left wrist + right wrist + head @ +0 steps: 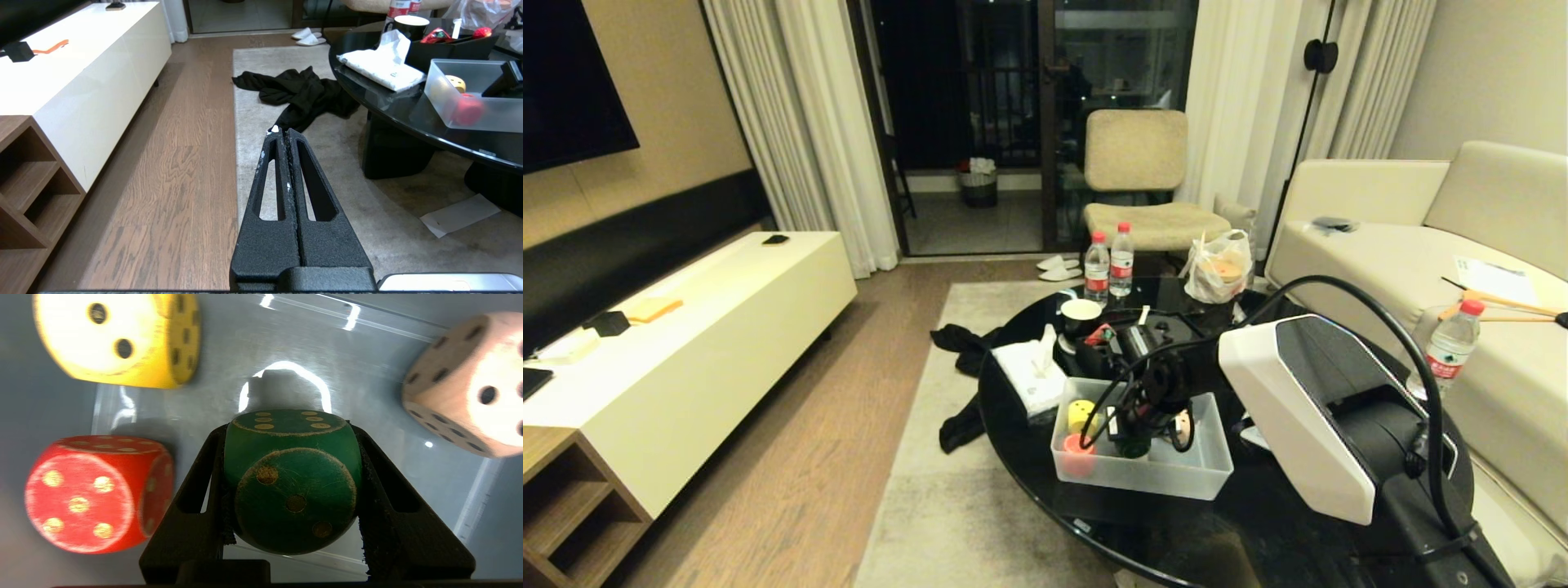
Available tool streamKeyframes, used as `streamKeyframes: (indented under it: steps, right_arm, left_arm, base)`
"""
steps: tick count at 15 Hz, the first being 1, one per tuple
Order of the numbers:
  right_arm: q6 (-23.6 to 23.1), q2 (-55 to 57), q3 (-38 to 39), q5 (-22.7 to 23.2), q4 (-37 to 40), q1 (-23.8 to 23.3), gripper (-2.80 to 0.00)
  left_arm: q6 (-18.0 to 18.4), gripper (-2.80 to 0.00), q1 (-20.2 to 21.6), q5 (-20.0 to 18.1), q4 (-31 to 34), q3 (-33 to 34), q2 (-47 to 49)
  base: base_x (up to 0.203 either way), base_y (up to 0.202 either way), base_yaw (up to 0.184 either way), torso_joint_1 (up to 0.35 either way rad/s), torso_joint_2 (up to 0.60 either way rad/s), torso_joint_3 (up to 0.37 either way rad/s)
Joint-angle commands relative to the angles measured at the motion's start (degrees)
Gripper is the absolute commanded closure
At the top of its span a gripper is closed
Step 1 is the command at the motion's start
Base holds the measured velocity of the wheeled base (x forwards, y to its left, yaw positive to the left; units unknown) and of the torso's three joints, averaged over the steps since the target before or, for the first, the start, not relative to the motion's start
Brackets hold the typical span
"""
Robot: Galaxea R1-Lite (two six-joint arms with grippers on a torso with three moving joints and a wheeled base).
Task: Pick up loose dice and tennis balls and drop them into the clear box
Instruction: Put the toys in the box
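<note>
My right gripper (287,433) is shut on a green die (292,482), held low inside the clear box (1143,482) on the black round table (1029,482). Three other dice lie on the box floor (253,355) around it: a yellow one (118,339), a red-orange one (94,494) and a beige one (470,384). In the head view the right arm (1290,392) reaches into the box and hides the green die. My left gripper (284,131) hangs shut and empty beside the table, over the rug. The tennis balls are out of view.
Behind the box stand a tissue pack (1029,371), a black organiser tray (1127,335), a cup (1081,314), two water bottles (1097,265) and a plastic bag (1218,268). Black clothing (298,87) lies on the rug. A white cabinet (686,351) is left, a sofa (1486,245) right.
</note>
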Motion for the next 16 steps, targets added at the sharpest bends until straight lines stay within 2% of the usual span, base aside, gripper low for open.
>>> streamKeyframes:
  steps: [1,16]
  right_arm:
    - [0.1,0.1,1.2,-0.4,0.1,0.6,0.00]
    - [0.3,0.6,1.9,-2.5,0.1,1.0,0.00]
  left_arm:
    - [-0.1,0.00,0.0,0.0,0.0,0.1,0.0]
    - [-0.1,0.00,0.0,0.0,0.0,0.1,0.0]
  base:
    - [0.000,0.000,0.000,0.000,0.00,0.000]
    - [0.000,0.000,0.000,0.000,0.00,0.000]
